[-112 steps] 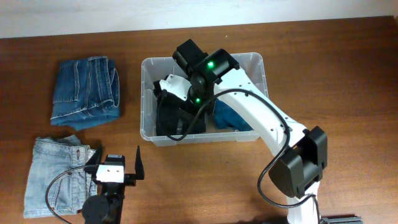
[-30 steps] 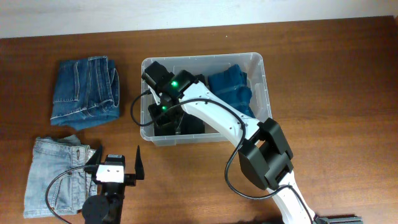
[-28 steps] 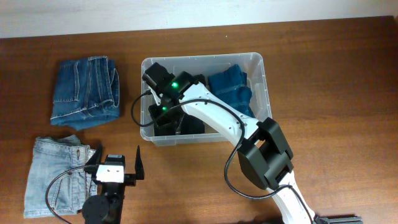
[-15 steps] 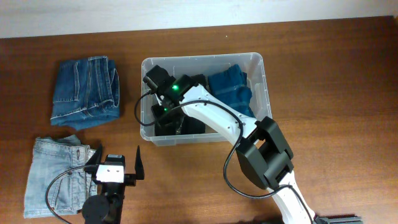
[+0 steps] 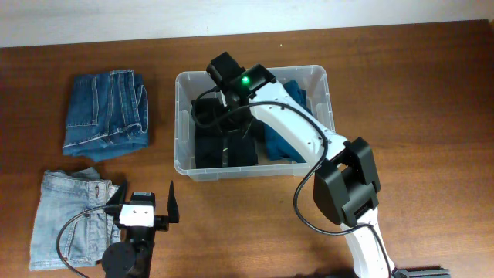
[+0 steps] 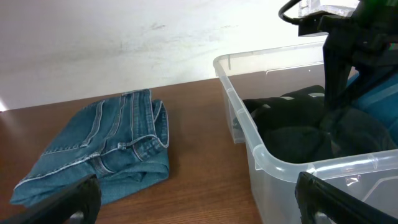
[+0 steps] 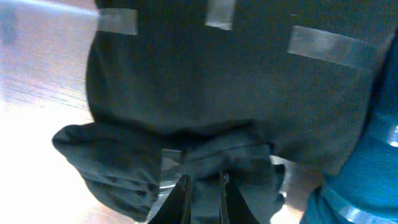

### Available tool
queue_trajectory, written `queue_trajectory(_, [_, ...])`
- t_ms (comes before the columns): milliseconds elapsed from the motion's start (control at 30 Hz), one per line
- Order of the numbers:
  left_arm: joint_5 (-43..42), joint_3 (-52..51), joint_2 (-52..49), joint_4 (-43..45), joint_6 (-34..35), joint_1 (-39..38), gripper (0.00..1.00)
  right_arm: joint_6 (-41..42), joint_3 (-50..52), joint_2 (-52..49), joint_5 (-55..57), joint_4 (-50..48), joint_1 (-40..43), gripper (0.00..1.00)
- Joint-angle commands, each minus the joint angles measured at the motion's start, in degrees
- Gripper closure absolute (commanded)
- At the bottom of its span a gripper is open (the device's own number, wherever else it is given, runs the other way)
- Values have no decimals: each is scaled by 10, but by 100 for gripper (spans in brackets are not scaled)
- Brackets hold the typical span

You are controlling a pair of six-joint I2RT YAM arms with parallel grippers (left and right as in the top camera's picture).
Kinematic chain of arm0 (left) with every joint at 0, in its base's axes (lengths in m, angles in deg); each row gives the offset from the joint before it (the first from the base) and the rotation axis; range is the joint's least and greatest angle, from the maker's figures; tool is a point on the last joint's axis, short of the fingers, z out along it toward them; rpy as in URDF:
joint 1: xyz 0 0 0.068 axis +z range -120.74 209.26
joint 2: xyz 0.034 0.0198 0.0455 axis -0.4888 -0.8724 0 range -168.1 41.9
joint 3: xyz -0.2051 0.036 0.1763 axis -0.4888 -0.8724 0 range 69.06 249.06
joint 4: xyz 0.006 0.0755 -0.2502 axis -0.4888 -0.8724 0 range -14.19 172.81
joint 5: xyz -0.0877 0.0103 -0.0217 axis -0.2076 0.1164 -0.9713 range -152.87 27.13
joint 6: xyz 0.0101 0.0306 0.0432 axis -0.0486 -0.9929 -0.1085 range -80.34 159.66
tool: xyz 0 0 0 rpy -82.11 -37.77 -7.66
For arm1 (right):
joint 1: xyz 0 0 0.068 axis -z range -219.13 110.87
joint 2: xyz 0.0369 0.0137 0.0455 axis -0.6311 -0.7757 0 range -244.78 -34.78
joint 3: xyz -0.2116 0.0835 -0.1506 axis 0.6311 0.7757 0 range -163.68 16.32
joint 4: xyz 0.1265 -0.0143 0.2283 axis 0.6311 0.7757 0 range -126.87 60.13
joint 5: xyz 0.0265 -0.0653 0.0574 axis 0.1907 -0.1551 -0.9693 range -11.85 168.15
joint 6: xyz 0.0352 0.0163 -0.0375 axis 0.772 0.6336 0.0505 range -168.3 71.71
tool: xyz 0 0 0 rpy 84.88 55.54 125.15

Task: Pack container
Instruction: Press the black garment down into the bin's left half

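The container is a clear plastic tub at the table's middle; it also shows in the left wrist view. It holds a black garment on its left side and folded blue jeans on its right. My right gripper reaches down into the tub and is shut on a fold of the black garment. My left gripper is open and empty near the table's front left, its fingers wide apart in the left wrist view.
Folded dark blue jeans lie left of the tub and also show in the left wrist view. Light blue jeans lie at the front left beside my left arm. Blue jeans lie right of my right gripper.
My right wrist has moved from the tub's left side toward its back middle, having just closed on the black garment, which now lies more spread out. The left arm has not moved.
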Motion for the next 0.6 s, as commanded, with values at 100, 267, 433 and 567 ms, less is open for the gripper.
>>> queue_trajectory(100, [-4,-3,3,2,-9,1,1,5,-1,15,23,4,-6,89])
queue_trajectory(267, [-4,-3,3,2,-9,1,1,5,10,2,26,13,-6,88])
queue_trajectory(433, [-4,-3,3,2,-9,1,1,16,59,-7,26,2,-6,89])
queue_trajectory(567, [-4,-3,3,2,-9,1,1,16,75,-9,26,-4,-6,88])
